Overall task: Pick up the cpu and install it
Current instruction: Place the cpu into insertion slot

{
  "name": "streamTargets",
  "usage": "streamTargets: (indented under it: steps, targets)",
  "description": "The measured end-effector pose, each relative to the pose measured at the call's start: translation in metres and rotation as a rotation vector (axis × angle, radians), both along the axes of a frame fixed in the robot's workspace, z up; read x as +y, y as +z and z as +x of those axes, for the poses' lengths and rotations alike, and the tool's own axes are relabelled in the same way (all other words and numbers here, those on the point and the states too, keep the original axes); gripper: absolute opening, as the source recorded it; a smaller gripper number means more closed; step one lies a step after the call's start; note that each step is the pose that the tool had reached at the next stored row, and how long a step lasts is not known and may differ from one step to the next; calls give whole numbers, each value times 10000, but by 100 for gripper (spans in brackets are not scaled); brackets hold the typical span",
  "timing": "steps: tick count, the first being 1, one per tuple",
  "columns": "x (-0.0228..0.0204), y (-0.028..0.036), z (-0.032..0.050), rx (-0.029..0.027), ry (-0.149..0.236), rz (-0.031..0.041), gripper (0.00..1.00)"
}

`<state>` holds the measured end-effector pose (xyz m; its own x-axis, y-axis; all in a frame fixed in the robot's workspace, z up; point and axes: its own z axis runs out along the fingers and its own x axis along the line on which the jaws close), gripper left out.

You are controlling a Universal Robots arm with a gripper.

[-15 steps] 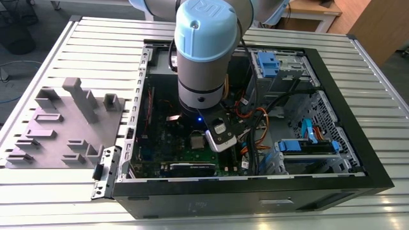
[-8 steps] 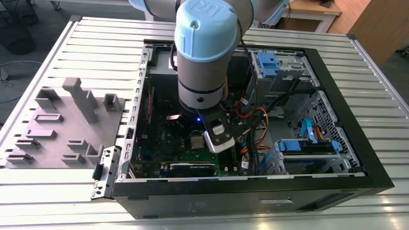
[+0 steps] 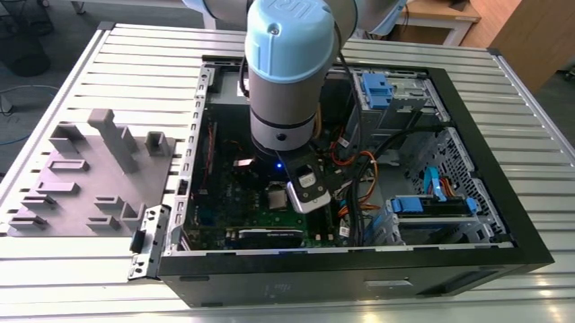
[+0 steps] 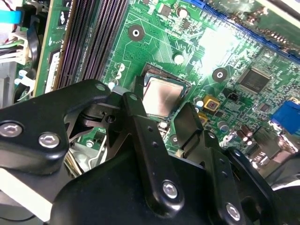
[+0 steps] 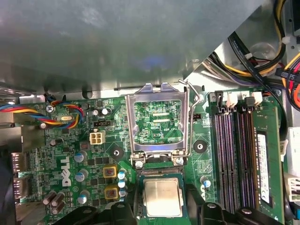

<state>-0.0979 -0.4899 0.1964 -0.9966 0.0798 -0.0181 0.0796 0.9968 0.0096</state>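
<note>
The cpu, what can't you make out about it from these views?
Second wrist view: the gripper's black links cover one edge of the cpu, so its seating is unclear.
First wrist view: the picture's edge cuts off the gripper, hiding any contact with the cpu.
Exterior view: the arm blocks much of the green board; the cpu is too small to tell.

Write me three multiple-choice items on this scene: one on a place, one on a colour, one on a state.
1. Where is the cpu? A at the socket on the circuit board; B on a shelf; C on the floor.
2. What colour is the circuit board? A red; B green; C white.
3. How is the socket's metal frame? A shut; B flipped open; C removed.
Answers: 1 A, the cpu lies at the socket; 2 B, green throughout; 3 B, the metal frame stands raised.
</note>
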Motion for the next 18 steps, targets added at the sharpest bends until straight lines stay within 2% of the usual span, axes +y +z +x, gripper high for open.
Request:
streamTargets:
  steps: [8,14,18]
  targets:
    - [0,44,1,-2,-10,-2,51]
    - [0,-16,1,-67,-10,-5,51]
    - [0,-35,0,-85,-10,-7,51]
